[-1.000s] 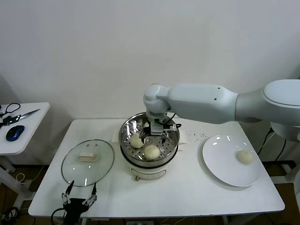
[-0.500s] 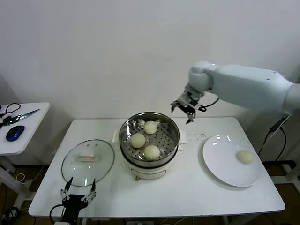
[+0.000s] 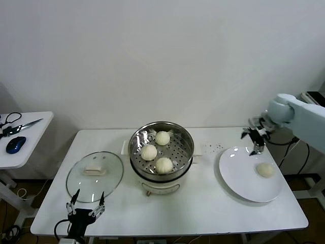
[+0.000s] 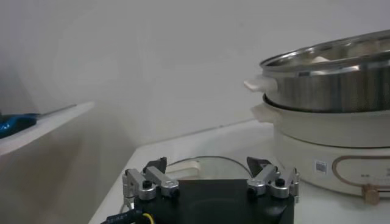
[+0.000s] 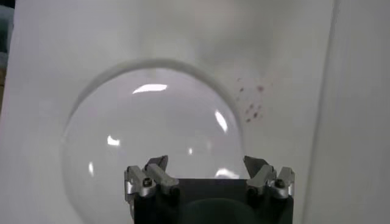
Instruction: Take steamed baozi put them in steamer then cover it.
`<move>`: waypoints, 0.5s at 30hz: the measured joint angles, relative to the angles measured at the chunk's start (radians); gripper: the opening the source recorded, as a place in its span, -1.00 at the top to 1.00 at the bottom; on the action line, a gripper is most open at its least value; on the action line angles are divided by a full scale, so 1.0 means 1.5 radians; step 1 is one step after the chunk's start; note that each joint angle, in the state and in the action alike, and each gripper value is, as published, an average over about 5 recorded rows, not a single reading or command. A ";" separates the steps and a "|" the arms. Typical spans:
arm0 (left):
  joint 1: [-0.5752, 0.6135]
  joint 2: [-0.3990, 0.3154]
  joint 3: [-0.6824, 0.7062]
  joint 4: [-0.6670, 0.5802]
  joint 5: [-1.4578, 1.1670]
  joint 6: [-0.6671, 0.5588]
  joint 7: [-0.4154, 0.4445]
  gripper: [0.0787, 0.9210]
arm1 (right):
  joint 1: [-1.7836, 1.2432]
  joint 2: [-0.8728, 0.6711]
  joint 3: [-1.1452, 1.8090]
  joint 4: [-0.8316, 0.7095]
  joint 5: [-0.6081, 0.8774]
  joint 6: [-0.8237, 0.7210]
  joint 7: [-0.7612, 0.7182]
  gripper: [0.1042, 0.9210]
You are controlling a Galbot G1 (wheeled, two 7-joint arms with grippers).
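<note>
The steel steamer (image 3: 185, 138) stands mid-table on its white pot base, with three cream baozi (image 3: 162, 138) on its perforated floor. A single baozi (image 3: 265, 170) lies on the white plate (image 3: 238, 175) at the right. My right gripper (image 3: 255, 137) hovers open and empty above the plate's far edge; its wrist view looks down on the bare plate (image 5: 152, 122). The glass cover (image 3: 95, 175) with a white handle lies flat to the left of the steamer. My left gripper (image 3: 84, 207) waits open at the table's front edge, just in front of the cover (image 4: 207, 165), and the steamer (image 4: 341, 85) shows beside it.
A small white side table (image 3: 23, 147) at the far left holds scissors (image 3: 20, 125) and a blue mouse (image 3: 16, 144). Reddish specks (image 3: 216, 148) mark the tabletop between steamer and plate. A wall stands close behind the table.
My right arm has lifted out of the steamer, leaving a third baozi there, and swung right to above the plate. The left gripper has hardly moved.
</note>
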 measured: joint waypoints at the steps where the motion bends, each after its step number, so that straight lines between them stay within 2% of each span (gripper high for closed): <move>1: 0.001 -0.001 0.000 0.000 0.001 0.000 0.000 -0.77 | -0.020 -0.007 0.018 -0.008 -0.010 0.001 -0.002 -0.76; 15: 0.004 -0.009 -0.003 0.009 0.011 0.001 -0.002 -0.77 | -0.212 -0.003 0.231 -0.152 -0.138 0.061 -0.017 -0.76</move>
